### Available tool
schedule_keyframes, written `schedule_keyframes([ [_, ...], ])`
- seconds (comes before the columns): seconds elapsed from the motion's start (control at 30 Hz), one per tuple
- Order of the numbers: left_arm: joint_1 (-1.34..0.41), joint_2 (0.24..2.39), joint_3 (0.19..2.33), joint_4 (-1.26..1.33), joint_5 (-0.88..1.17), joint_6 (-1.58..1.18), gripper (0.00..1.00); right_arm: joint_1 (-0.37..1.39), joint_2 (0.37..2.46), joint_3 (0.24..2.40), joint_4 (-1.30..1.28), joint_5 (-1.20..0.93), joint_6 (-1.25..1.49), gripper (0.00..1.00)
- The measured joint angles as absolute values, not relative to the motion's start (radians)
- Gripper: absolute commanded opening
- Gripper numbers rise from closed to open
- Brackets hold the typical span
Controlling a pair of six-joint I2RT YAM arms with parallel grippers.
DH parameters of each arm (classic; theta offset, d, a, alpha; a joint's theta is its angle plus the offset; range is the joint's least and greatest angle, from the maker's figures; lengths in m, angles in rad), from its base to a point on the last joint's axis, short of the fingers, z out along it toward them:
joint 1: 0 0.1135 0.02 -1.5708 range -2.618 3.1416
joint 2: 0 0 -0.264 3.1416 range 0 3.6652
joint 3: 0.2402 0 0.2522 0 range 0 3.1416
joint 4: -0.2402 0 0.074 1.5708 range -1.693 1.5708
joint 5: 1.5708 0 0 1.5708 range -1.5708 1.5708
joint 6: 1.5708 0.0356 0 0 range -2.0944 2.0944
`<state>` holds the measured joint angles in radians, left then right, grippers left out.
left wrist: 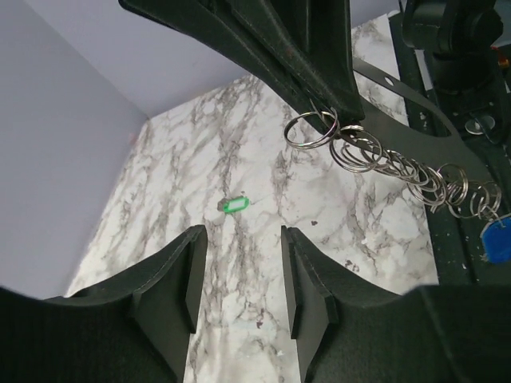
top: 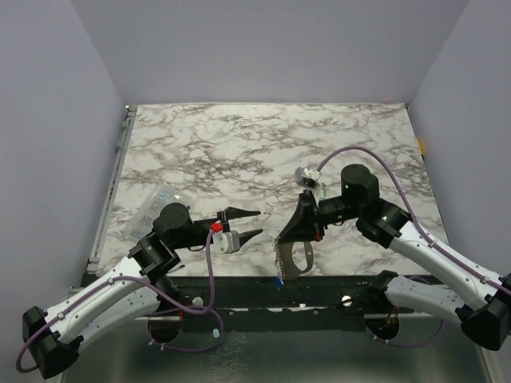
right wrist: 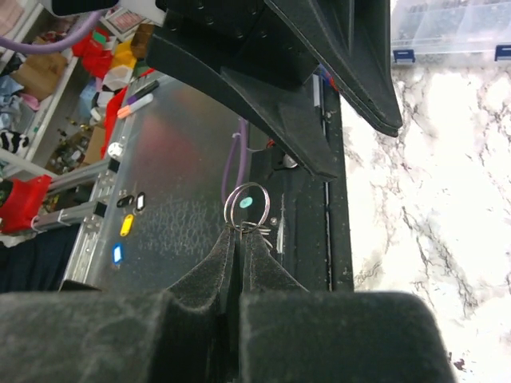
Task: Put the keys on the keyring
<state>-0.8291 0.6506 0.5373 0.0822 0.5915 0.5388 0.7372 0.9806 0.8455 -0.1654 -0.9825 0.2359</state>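
Observation:
My right gripper is shut on a silver split ring of the keyring. In the top view it holds the keyring up near the table's front edge. The beaded run of rings hangs down from it, and the blue key dangles at the lower end. The mint green key lies alone on the marble, farther off, in line with the gap of my left gripper. The left gripper is open with nothing between its fingers, just left of the right gripper.
A clear plastic box lies on the marble table at the left, behind my left arm. The black front rail runs along the near edge under the hanging rings. Purple walls enclose the table on three sides.

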Motion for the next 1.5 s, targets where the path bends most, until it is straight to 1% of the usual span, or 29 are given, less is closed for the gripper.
schedule_keyframes([
  [0.13,-0.839,0.638,0.523,0.127,0.593,0.589,0.4,0.737,0.982,0.838,-0.11,-1.016,0.29,0.01],
  [0.43,-0.864,0.643,0.511,0.181,0.61,0.674,0.4,0.737,1.046,0.838,0.007,-1.069,0.38,0.01],
  [0.77,-0.886,0.643,0.49,0.208,0.619,0.753,0.32,0.737,1.097,0.837,0.055,-1.094,0.431,0.01],
  [1.13,-0.899,0.632,0.478,0.218,0.627,0.783,0.32,0.737,1.148,0.837,0.067,-1.097,0.464,0.01],
  [1.33,-0.9,0.625,0.47,0.223,0.627,0.786,0.24,0.737,1.158,0.838,0.075,-1.097,0.482,0.01],
  [1.5,-0.905,0.624,0.459,0.223,0.628,0.786,0.23,0.737,1.16,0.838,0.084,-1.097,0.5,0.01],
])
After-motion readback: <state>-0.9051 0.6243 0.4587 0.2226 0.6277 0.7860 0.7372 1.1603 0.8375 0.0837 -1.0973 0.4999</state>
